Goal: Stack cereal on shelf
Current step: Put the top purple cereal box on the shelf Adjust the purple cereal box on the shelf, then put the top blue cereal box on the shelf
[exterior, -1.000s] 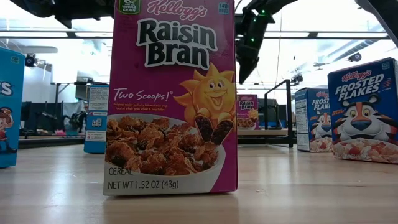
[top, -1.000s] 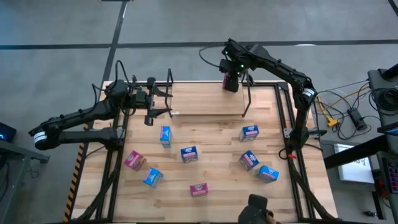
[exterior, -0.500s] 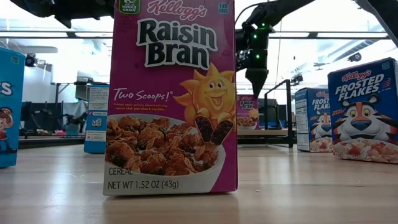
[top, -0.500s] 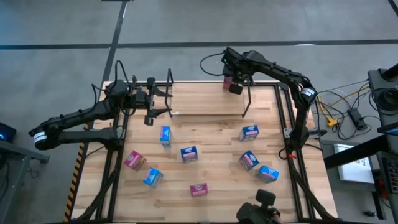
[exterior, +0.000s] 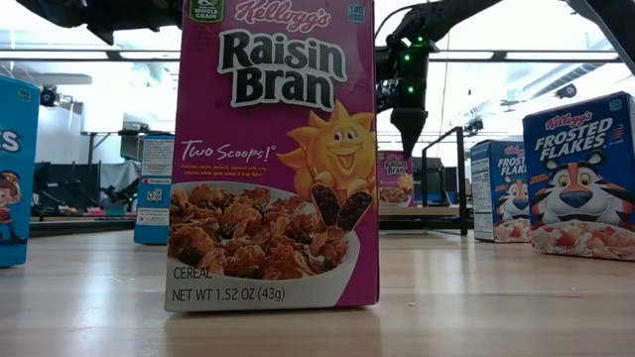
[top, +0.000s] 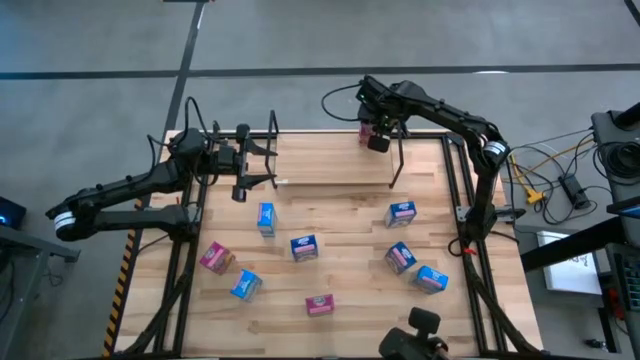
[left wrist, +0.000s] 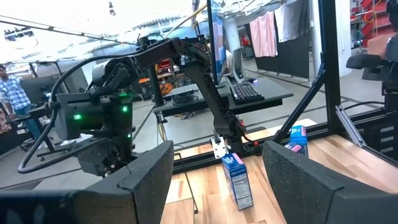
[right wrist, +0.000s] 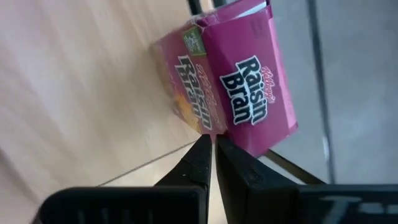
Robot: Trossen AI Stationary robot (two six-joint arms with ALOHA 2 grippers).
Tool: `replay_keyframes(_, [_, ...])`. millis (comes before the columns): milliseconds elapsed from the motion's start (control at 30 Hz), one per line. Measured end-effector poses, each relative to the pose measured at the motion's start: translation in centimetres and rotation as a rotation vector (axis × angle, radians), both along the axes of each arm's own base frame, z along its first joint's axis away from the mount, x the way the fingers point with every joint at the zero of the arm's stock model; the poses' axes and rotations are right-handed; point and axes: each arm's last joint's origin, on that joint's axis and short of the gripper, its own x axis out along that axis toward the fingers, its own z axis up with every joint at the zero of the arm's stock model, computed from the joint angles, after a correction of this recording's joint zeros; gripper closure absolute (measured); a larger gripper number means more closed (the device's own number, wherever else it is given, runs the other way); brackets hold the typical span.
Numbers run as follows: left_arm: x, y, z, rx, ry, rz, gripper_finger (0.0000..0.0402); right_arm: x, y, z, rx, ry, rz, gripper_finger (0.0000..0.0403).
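The shelf stands at the table's far edge, its black posts bearing a pale tier. One pink cereal box stands upright on that tier at its far right end. My right gripper points straight down just over that box's top, fingers shut. My left gripper waits open beside the shelf's left posts, holding nothing. Several blue and pink boxes lie scattered on the table, among them a blue one and a pink one. My right gripper comes from above, pointing down, with its shut fingertips at the top edge of the pink box. The box stands upright on the shelf tier. Whether the tips touch it, I cannot tell.
A black tube frame edges the table. A pink Raisin Bran box stands right before the low camera, with Frosted Flakes boxes to its right. Bare wood lies between the shelf and the scattered boxes.
My right gripper has swung from a slant to pointing straight down and has come lower, toward the pink box on the shelf. Since half a second ago it has moved only a little. The box has stayed where it was.
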Motion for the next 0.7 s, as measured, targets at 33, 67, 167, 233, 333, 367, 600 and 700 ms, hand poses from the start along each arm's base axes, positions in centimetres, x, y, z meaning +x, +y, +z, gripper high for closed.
replay_keyframes(33, [0.0,0.0,0.0,0.0,0.0,0.0,0.0171,0.0,0.1,0.0,0.018,-0.01,-0.001,0.039])
replay_keyframes(67, [0.0,0.0,0.0,0.0,0.0,0.0,0.0171,0.0,0.2,0.0,0.035,-0.019,0.002,0.039])
replay_keyframes(167, [0.0,0.0,0.0,0.0,0.0,0.0,0.0171,0.3,0.5,0.0,0.041,-0.026,0.012,0.039])
replay_keyframes(233, [0.0,0.0,0.0,0.0,0.0,0.001,0.0171,0.4,0.9,0.2,0.035,-0.032,0.024,0.039])
replay_keyframes(333, [0.0,0.0,0.0,0.001,-0.001,0.0,0.0171,0.4,1.2,0.9,0.018,-0.052,0.034,0.039])
replay_keyframes(367, [0.0,0.0,0.0,0.001,-0.001,0.001,0.0171,0.3,1.3,1.1,0.015,-0.058,0.03,0.039])
replay_keyframes(600, [0.1,0.1,-0.1,-0.003,0.005,0.001,0.0171,-0.5,3.1,4.1,0.103,-0.296,0.093,0.0393])
replay_keyframes(700, [0.3,0.1,-0.2,-0.019,0.008,-0.001,0.0171,-0.3,4.7,4.8,0.089,-0.4,0.162,0.0394])
